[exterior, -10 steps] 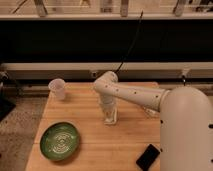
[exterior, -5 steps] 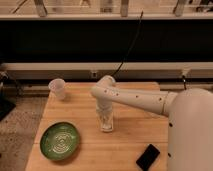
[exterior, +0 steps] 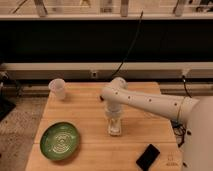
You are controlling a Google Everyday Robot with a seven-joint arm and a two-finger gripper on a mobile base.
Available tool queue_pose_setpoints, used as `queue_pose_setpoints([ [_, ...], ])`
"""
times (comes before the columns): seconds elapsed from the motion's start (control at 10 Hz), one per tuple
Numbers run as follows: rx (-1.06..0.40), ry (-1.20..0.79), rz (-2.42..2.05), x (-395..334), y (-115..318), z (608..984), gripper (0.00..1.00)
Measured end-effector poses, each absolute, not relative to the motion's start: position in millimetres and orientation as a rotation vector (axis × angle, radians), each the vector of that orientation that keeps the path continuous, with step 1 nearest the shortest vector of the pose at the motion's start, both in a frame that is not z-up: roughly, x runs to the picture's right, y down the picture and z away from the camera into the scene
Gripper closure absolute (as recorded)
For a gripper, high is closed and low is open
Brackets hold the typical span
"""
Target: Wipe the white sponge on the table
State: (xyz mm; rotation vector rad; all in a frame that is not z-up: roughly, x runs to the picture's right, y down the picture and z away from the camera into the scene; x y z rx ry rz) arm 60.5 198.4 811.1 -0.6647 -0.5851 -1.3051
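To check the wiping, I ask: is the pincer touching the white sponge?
Cannot tell. In the camera view the pincer points down at the white sponge, mid table; their whitish shapes merge, showing neither contact nor gap plainly.

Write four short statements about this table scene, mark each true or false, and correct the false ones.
1. The green plate sits on the table near its front left corner. True.
2. The cup lies tipped over beside the phone. False: it stands upright at the back left, far from the phone.
3. The gripper is down at the sponge, near the middle of the table. True.
4. The phone rests on the plate. False: it lies on the bare table at the front right, apart from the plate.
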Motion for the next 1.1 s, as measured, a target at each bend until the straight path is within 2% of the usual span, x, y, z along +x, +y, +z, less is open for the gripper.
queue_pose_setpoints([
  [0.5,-0.701,-0.510,-1.192,108,178,833,1.00],
  [1.1,-0.693,-0.492,-1.158,101,149,860,1.00],
])
